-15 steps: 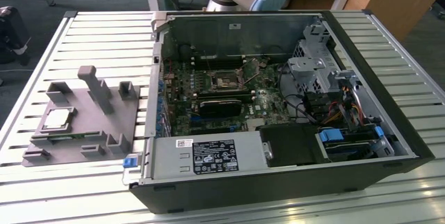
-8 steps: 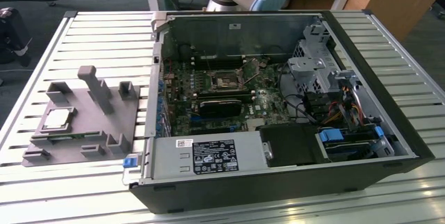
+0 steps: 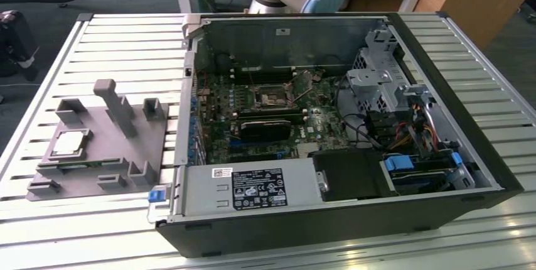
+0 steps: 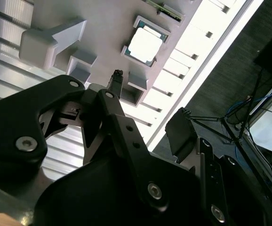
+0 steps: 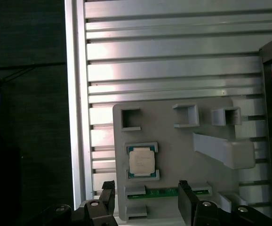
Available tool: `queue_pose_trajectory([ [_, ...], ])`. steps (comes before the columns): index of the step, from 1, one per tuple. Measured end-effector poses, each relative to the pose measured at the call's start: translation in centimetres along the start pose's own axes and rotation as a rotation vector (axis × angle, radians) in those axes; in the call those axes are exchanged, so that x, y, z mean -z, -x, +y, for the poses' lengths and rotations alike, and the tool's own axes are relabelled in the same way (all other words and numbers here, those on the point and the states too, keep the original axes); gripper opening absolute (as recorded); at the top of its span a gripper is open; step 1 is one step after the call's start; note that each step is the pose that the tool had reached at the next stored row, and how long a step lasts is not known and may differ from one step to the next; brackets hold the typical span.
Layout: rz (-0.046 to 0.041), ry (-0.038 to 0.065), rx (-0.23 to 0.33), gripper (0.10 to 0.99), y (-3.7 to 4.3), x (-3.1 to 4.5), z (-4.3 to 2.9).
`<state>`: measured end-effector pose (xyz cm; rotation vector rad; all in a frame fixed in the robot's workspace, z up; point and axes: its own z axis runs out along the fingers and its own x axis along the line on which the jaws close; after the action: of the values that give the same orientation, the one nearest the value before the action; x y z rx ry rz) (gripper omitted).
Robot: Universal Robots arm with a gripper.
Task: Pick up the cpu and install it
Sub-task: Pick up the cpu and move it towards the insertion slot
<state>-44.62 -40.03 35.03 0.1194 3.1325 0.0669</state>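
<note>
Wide-spread end effector (image 5: 145,188) over cpu (image 5: 141,161) on grey fixture (image 5: 183,155)

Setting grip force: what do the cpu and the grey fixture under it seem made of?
The cpu: silvery top with a pale sheen, likely metal. The fixture: uniform matte grey with blocky posts and no glints, probably plastic.
</note>
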Motion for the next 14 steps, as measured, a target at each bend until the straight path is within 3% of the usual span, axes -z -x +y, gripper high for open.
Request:
queue_pose_trajectory([
  [14, 0.0000, 0.000, 0.000, 0.647, 0.00, -0.68, -0.05],
])
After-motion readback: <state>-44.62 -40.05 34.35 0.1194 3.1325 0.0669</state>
